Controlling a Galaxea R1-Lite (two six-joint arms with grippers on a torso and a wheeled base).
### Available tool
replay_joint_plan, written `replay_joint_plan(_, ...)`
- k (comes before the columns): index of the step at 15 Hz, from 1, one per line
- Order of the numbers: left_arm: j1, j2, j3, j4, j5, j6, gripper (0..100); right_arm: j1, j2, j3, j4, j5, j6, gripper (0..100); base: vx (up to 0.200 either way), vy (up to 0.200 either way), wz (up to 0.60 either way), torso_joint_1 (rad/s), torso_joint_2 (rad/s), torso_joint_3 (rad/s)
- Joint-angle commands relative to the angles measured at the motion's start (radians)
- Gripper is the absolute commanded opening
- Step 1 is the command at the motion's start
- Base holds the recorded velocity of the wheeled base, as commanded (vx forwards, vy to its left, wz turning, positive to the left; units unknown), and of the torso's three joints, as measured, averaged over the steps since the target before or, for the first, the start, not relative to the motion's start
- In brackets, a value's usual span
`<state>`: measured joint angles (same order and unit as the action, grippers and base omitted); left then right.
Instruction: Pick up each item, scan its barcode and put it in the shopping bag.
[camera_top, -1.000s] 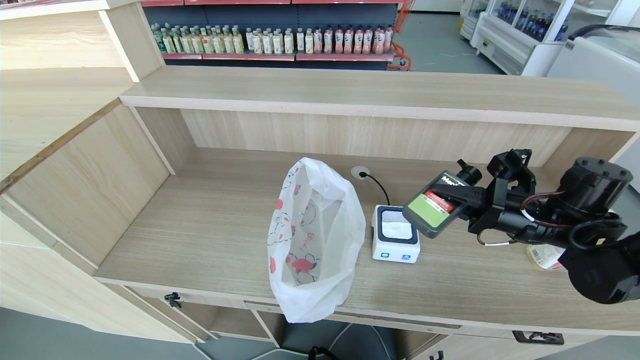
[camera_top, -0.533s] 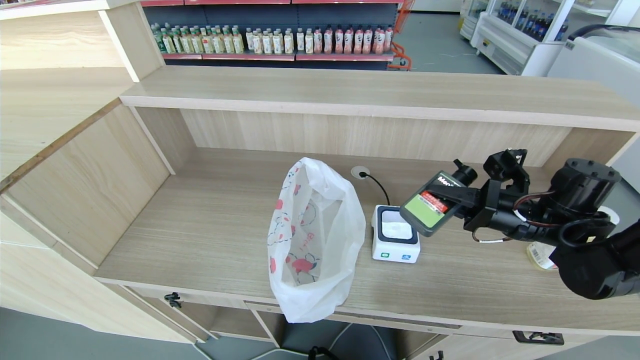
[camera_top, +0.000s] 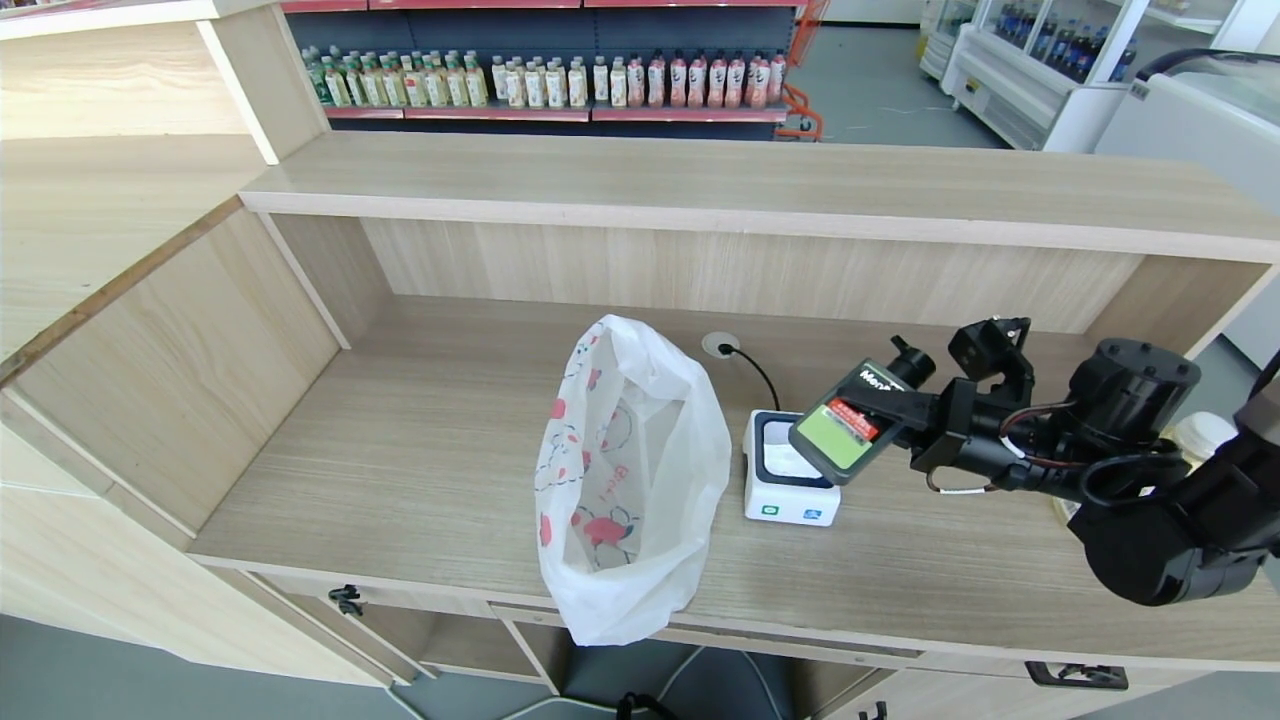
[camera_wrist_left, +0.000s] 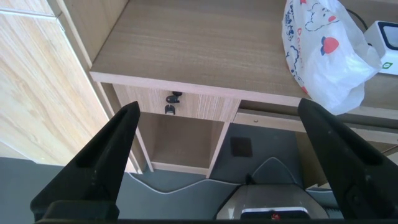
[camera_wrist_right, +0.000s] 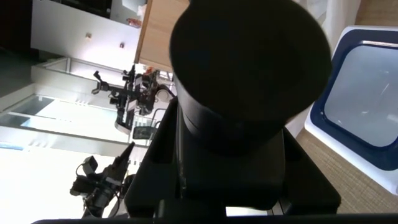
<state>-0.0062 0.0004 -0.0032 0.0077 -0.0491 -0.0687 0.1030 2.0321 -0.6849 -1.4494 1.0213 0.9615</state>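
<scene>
In the left wrist view the left tool (camera_wrist_left: 217, 107) stands spread wide with nothing between its fingers (camera_wrist_left: 118, 155), hanging off the near edge of the table (camera_wrist_left: 186, 43), with a corner of the bag in sight farther along.

In the head view, the white shopping bag (camera_top: 630, 480) with red and blue prints stands just left of centre, at the table's near edge. Its mouth is open upward and its bottom sags slightly over the edge. Just to its right, close beside it, sits the small white scanner (camera_top: 775, 490), dark-framed window facing up. A black cable (camera_top: 755, 372) runs from it toward the back of the table.

Right of centre, the item (camera_top: 840, 432), a dark flat bottle with a green and red label and a black cap, is held off the table and tilted. Its lower end overlaps the scanner's right edge. The right tool (camera_top: 890, 405) is closed on it near the cap end. The right wrist view shows the bottle's black cap close up, with the scanner window beyond it.

At the far right, a pale-capped container (camera_top: 1200, 437) is partly hidden behind the right arm.
</scene>
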Motion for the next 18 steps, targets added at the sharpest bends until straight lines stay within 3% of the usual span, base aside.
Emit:
replay_joint_plan(1,0.000,0.000,0.000,0.000,0.000,0.000,100,0.001,0.025,-0.002,-0.009,0.000,0.000,0,0.000,0.000,0.00,0.000,0.00,0.000)
replay_joint_plan(18,0.000,0.000,0.000,0.000,0.000,0.000,100,0.043,0.068,-0.058,-0.103,0.003,0.003,0,0.000,0.000,0.00,0.000,0.00,0.000)
